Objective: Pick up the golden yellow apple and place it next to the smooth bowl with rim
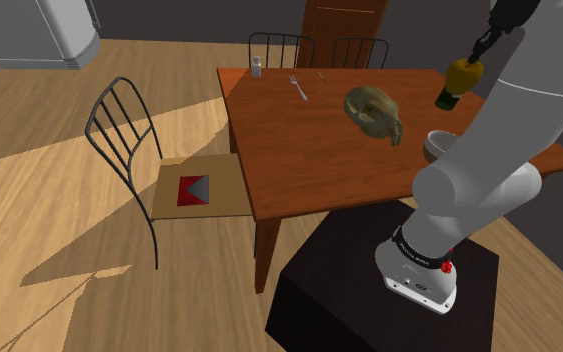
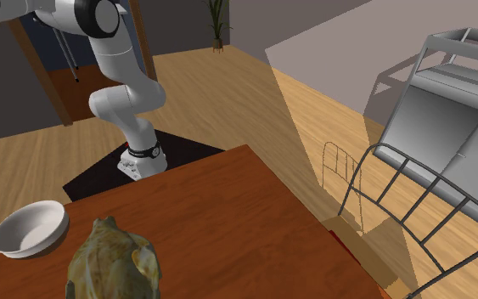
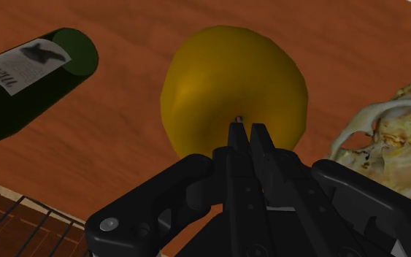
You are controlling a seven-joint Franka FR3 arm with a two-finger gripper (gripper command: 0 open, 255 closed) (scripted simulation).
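Note:
The golden yellow apple (image 3: pixel 233 80) hangs right under my gripper (image 3: pixel 245 135). The black fingers are shut together, pinching the apple's top at the stem. In the shoulder view the gripper (image 1: pixel 481 48) holds the apple (image 1: pixel 464 73) above the far right corner of the brown table (image 1: pixel 299 150). The white rimmed bowl (image 1: pixel 437 143) sits on the table nearer the stand, partly hidden by my arm. In the second exterior view the bowl (image 2: pixel 31 228) stands beside a skull.
A dark green bottle (image 3: pixel 28 80) lies on the table below the apple, also seen as the bottle (image 1: pixel 448 100). An animal skull (image 1: pixel 374 112) lies mid-table. A fork (image 1: pixel 299 88) and a small shaker (image 1: pixel 256 67) are at the far side. Wire chairs (image 1: pixel 129 130) surround the table.

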